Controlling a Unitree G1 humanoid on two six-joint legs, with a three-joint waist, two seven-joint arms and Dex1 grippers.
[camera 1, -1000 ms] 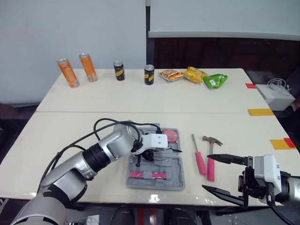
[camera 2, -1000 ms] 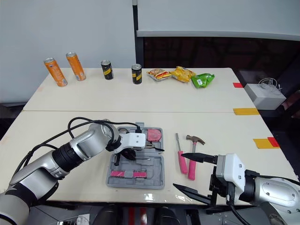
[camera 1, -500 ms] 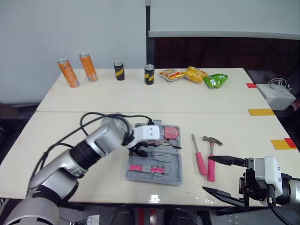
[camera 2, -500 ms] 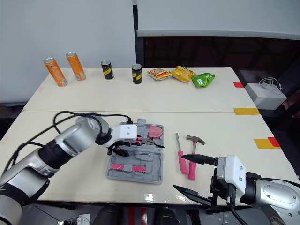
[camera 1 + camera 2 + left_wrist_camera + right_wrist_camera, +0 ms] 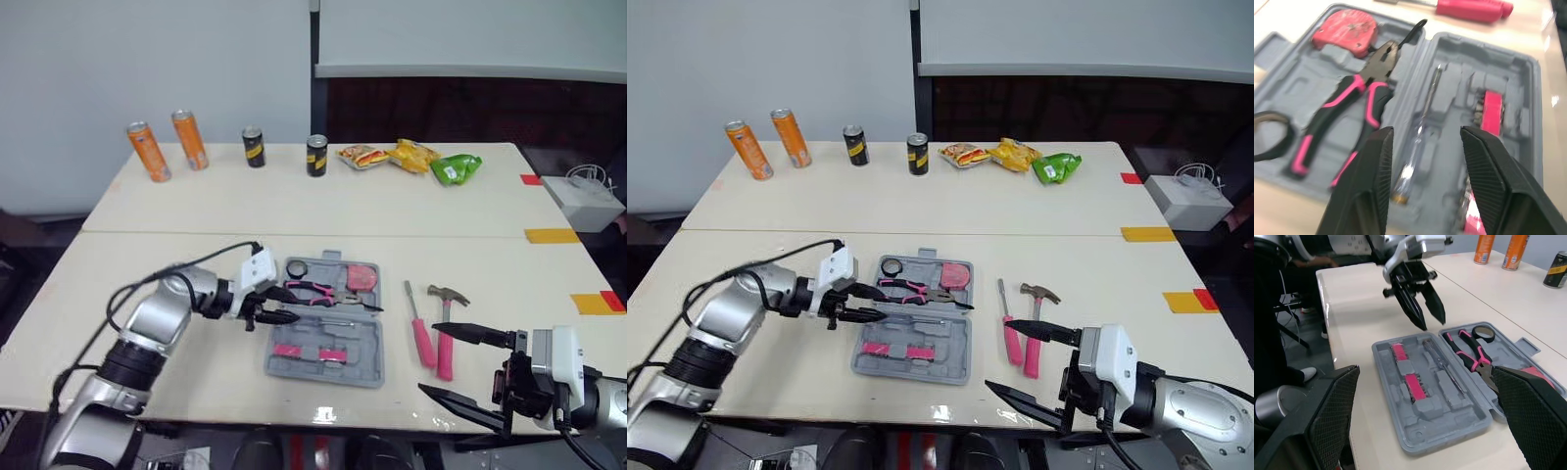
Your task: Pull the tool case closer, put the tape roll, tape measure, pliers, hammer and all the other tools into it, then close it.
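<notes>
Left claw (image 5: 872, 303): we see it partly open and empty, with nothing between the fingers (image 5: 1367, 186). It hangs at the left edge of the tool case (image 5: 370, 364), tips pointing across it. We cannot tell whether the tips touch the case.

The case lies open and flat on the counter (image 5: 196, 211), near the front edge.
- Far half, left to right: the black tape roll (image 5: 297, 267), the pliers (image 5: 318, 291) with pink-and-black handles, and the red tape measure (image 5: 361, 277).
- Near half: a thin screwdriver (image 5: 1420, 132) by the hinge line and a pink bit holder (image 5: 313, 351).

Right claw (image 5: 431, 359): wide open and also empty. It sits low at the front edge of the counter, right of the case and apart from it. Its upper finger is near the handle end of the hammer (image 5: 443, 338), and we see no contact.

The hammer lies on the counter right of the case, pink handle toward the robot. A pink-handled screwdriver (image 5: 418, 328) lies just beside it, between hammer and case. Both are outside the case.

Along the far side of the counter stand two orange cans (image 5: 147, 152) and two black cans (image 5: 254, 147). To their right lie snack packets (image 5: 411, 155) and a green bag (image 5: 456, 168). Yellow and red tape marks (image 5: 547, 235) sit on the right edge. A white box (image 5: 591, 201) is off to the right.
</notes>
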